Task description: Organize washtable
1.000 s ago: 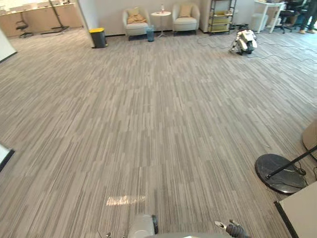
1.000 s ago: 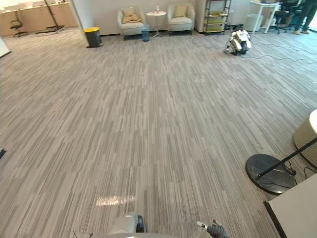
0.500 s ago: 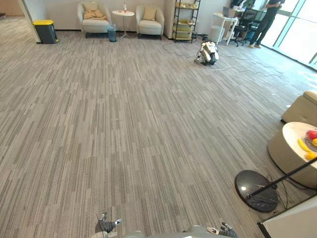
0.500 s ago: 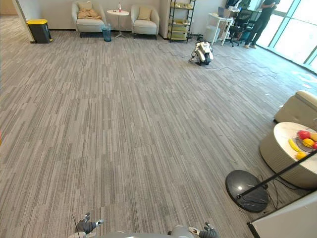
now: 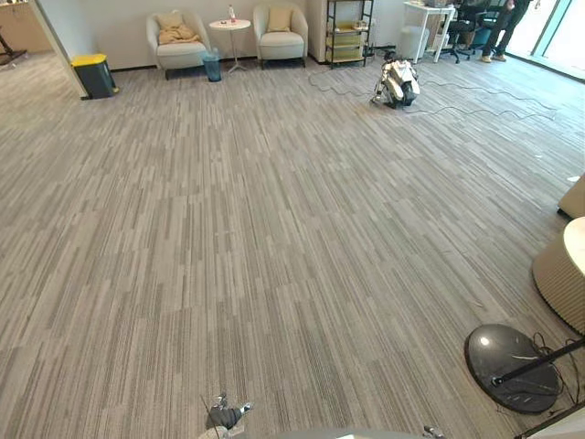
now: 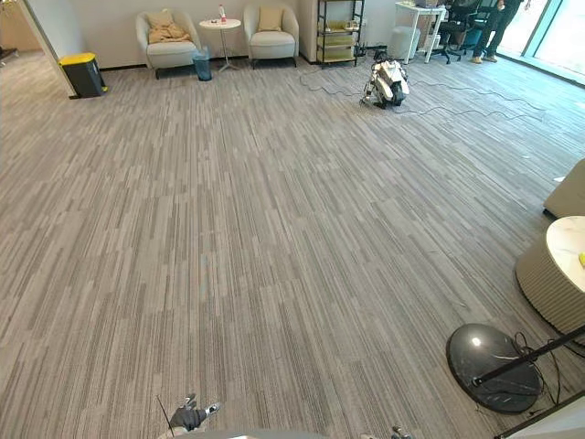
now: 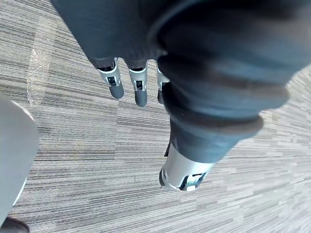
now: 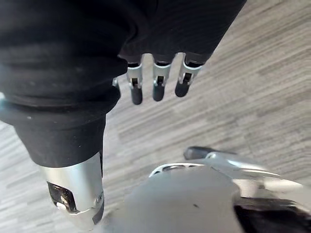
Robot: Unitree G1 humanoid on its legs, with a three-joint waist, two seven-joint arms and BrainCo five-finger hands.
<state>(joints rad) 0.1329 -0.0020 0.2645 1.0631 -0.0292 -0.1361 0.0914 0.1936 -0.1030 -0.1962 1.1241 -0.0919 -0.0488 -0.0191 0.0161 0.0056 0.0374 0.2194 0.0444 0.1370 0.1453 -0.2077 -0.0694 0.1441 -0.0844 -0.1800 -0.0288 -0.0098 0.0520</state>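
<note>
the left hand (image 7: pixel 140 92) hangs over the carpeted floor (image 5: pixel 274 229), fingers straight and clasping nothing. the right hand (image 8: pixel 156 86) hangs the same way, loose and empty. where the washtable stands cannot be told, so how its things would handle, and where to take hold of them, is beyond judging.

containers: a dark bin with a yellow lid (image 5: pixel 95 75) stands at 11 o'clock by the far wall, lid down, contents hidden. a small grey-blue bin (image 5: pixel 212 68) sits just beside a round side table (image 5: pixel 230 26) between two armchairs (image 5: pixel 176 41) at 12 o'clock — too far to see inside. a shelf rack (image 5: pixel 348 32) at 1 o'clock carries yellowish items, too small to name.
</note>
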